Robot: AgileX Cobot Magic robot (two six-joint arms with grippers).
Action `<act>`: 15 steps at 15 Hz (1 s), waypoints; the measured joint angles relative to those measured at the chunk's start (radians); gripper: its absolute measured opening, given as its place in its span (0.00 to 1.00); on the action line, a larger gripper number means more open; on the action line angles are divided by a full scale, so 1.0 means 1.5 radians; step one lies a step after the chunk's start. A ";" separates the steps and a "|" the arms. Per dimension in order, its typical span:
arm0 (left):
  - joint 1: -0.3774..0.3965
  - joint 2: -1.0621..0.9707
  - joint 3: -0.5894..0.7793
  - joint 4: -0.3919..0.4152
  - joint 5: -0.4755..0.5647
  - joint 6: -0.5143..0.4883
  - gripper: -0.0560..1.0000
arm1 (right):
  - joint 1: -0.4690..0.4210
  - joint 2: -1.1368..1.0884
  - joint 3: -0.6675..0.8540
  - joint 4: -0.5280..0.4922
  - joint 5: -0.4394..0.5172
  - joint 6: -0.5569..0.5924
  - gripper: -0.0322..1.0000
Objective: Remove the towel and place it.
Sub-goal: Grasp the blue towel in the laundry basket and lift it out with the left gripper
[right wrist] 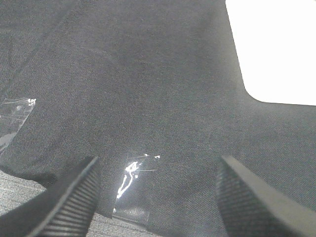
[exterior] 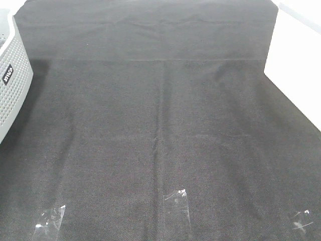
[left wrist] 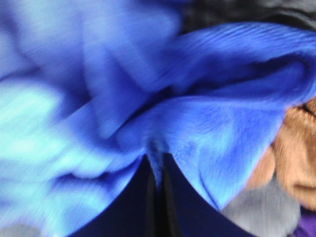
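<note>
The royal-blue fuzzy towel [left wrist: 212, 133] fills the left wrist view in bunched folds. My left gripper [left wrist: 157, 159] is shut on a pinched fold of the towel, its two dark fingers [left wrist: 140, 202] pressed together. In the right wrist view my right gripper [right wrist: 158, 165] hangs open over the black cloth [right wrist: 163, 74], with nothing between its ribbed fingers [right wrist: 74, 197]. Neither the towel nor either gripper shows in the exterior high view.
A white perforated basket [exterior: 12, 75] stands at the left edge of the black cloth table covering [exterior: 160, 125]. Clear tape patches [exterior: 176, 198] lie near its front. Orange-brown [left wrist: 296, 148], grey [left wrist: 261, 212] and purple [left wrist: 308, 227] cloths lie beside the towel.
</note>
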 joint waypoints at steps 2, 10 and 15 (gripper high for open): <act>0.000 -0.060 -0.001 0.000 0.001 -0.050 0.05 | 0.000 0.000 0.000 0.000 0.000 0.000 0.67; 0.000 -0.295 -0.001 -0.004 0.001 -0.155 0.05 | 0.000 0.000 0.000 0.000 0.000 0.000 0.67; -0.039 -0.405 -0.001 0.001 -0.077 -0.161 0.05 | 0.000 0.000 0.000 0.000 0.000 0.000 0.67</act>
